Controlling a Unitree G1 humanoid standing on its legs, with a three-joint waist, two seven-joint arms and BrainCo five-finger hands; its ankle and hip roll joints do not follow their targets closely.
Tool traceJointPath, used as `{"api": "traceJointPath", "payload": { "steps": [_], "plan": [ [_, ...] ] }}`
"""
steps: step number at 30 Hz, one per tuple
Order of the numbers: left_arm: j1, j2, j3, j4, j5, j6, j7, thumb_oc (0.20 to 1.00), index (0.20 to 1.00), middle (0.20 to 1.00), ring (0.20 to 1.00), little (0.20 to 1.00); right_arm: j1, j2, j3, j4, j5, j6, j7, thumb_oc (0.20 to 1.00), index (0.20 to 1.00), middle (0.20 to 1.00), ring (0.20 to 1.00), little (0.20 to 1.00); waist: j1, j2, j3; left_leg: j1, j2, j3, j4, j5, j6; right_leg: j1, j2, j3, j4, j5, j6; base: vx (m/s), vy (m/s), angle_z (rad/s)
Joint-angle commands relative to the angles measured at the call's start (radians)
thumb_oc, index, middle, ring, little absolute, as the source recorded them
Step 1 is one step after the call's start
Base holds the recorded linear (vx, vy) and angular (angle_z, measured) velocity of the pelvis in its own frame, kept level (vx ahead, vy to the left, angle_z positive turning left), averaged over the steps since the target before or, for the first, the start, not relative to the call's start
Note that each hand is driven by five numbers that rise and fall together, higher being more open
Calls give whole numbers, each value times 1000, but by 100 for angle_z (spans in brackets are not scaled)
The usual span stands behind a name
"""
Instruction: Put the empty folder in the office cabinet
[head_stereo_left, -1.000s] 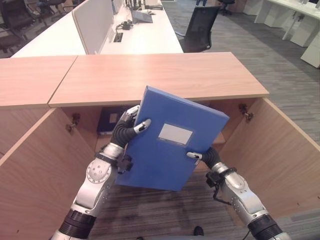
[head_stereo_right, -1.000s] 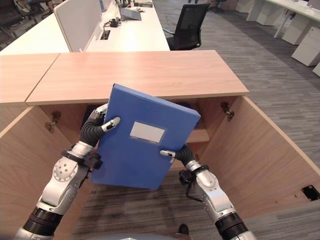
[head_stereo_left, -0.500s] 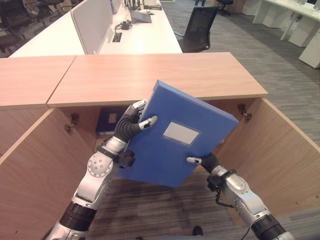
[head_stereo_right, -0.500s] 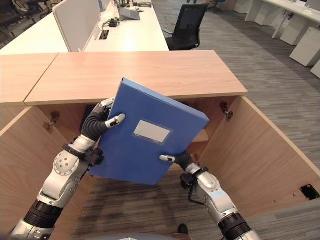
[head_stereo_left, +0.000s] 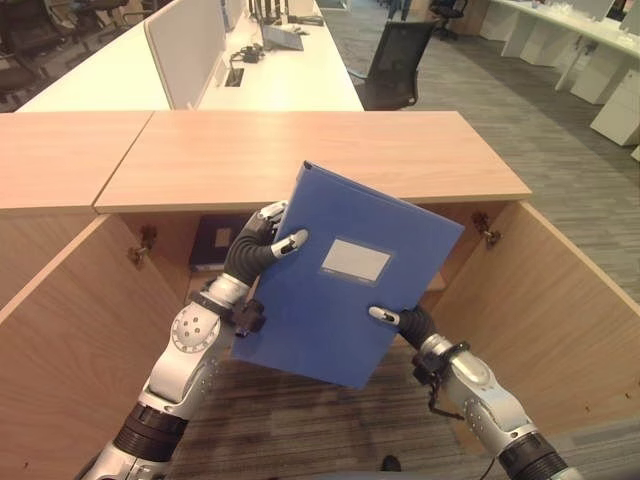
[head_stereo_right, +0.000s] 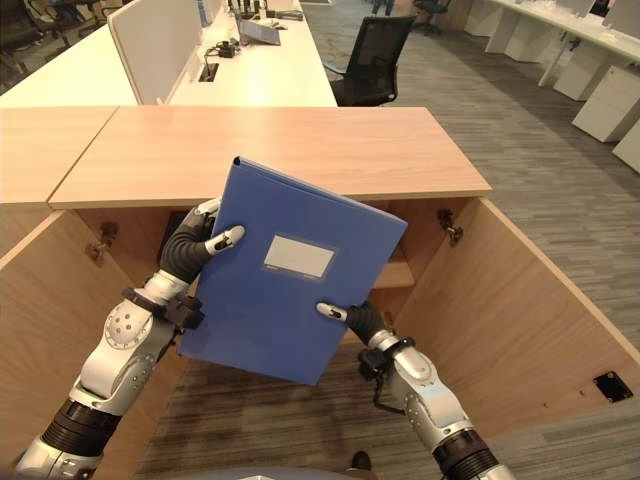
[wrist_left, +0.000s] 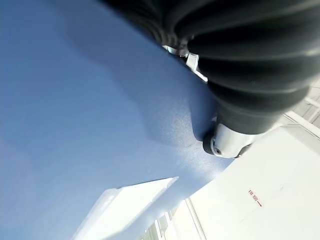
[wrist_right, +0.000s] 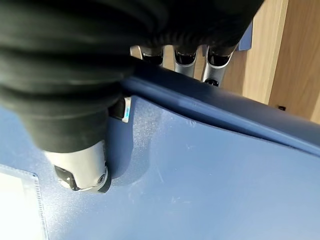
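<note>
Office desks and a black chair (head_stereo_left: 398, 60) are seen beyond the wooden cabinet (head_stereo_left: 300, 155), whose two doors stand open. From the left, the left hand (head_stereo_left: 262, 245) is clamped on one edge of the blue folder (head_stereo_left: 340, 285), thumb across its face; on the right, the right hand (head_stereo_left: 395, 318) is pinched on the opposite edge. One folder is held, with one label pocket, in front of the opening. Compared with half a second ago, it is at about the same height. One dark item (head_stereo_left: 220, 238) is visible inside.

folder (head_stereo_left: 345, 275) before open cabinet (head_stereo_left: 310, 155), between hands
</note>
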Motion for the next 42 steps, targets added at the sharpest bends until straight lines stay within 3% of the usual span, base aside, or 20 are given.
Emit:
{"api": "traceJointPath", "payload": {
  "steps": [1, 2, 5, 11, 14, 17, 19, 21, 26, 34, 37, 42],
  "plan": [
    [-81, -78, -131, -93, -116, -18, -104, 925, 925, 925, 925, 925, -71, 113, 94, -38, 25, -8, 27, 200, 200, 200, 200, 200, -1, -5, 16, -27, -30, -72, 3, -93, 62, 18, -73, -73, 40, 8, 49, 0, 0, 0],
    [-66, -73, -141, -70, -132, -2, -113, 1000, 1000, 1000, 1000, 1000, -59, 114, 85, -24, 29, -5, 21, 200, 200, 200, 200, 200, -3, -3, 16, -27, -31, -72, 3, -93, 63, 17, -73, -70, 41, 10, 50, 0, 0, 0],
    [-8, -32, -142, 1, -124, 63, -149, 1000, 1000, 1000, 1000, 1000, 4, 123, 43, 46, 4, 21, 15, 200, 200, 200, 200, 200, -12, 5, 14, -26, -32, -70, 3, -94, 64, 17, -73, -71, 41, 12, 52, 0, 0, 0],
    [100, 2, -91, 18, -56, 103, -117, 1000, 1000, 1000, 1000, 1000, 58, 178, -54, 187, 61, 24, -69, 200, 200, 200, 200, 200, -14, 9, 15, -26, -33, -73, 3, -97, 66, 18, -71, -69, 40, 13, 50, 0, 0, 0],
    [210, -3, -42, 64, -5, 135, -84, 1000, 1000, 1000, 1000, 1000, 65, 252, -126, 278, 213, 43, -97, 200, 200, 200, 200, 200, -10, 16, 21, -23, -34, -77, 3, -98, 66, 22, -68, -69, 39, 12, 49, 0, 0, 0],
    [291, -3, 20, 85, 31, 146, -57, 1000, 1000, 1000, 1000, 1000, 95, 249, -169, 253, 225, 42, -117, 200, 200, 200, 200, 200, -10, 16, 19, -26, -38, -75, 3, -97, 67, 17, -67, -65, 38, 17, 49, 0, 0, 0],
    [326, -12, 42, 110, 50, 160, -43, 1000, 1000, 1000, 1000, 1000, 126, 252, -180, 224, 253, 38, -133, 200, 200, 200, 200, 200, -11, 17, 19, -27, -39, -75, 3, -98, 67, 14, -67, -64, 39, 18, 48, 1, 15, 0],
    [367, -75, 95, 307, 99, 230, 45, 1000, 1000, 1000, 1000, 1000, 194, 275, -185, 185, 347, 95, -144, 200, 200, 200, 200, 200, -16, 21, 12, -30, -47, -70, 3, -97, 71, 9, -70, -62, 41, 28, 50, 11, 49, -3],
    [378, -116, 157, 421, 181, 246, 99, 1000, 1000, 1000, 1000, 1000, 209, 303, -191, 178, 426, 118, -170, 200, 200, 200, 200, 200, -14, 25, 7, -37, -58, -74, 3, -96, 76, 1, -78, -62, 42, 43, 54, 4, 48, -2],
    [413, -169, 154, 557, 2, 269, 126, 1000, 1000, 1000, 1000, 1000, 205, 294, -152, 148, 488, 138, -190, 200, 200, 200, 200, 200, -13, 43, 13, -50, -81, -76, 3, -95, 89, -30, -98, -51, 74, 69, 62, -2, 62, -5],
    [419, -197, 147, 631, -130, 275, 160, 1000, 1000, 1000, 1000, 1000, 193, 288, -128, 114, 518, 132, -190, 200, 200, 200, 200, 200, -14, 62, 34, -44, -86, -82, 3, -94, 101, -65, -110, -38, 161, 67, 61, -6, 68, -2],
    [409, -218, 151, 725, -151, 283, 189, 1000, 1000, 1000, 1000, 1000, 162, 271, -104, 98, 532, 121, -193, 200, 200, 200, 200, 200, -11, 79, 63, -39, -79, -79, 3, -92, 104, -106, -114, -26, 234, 67, 54, -16, 23, -16]
  ]
}}
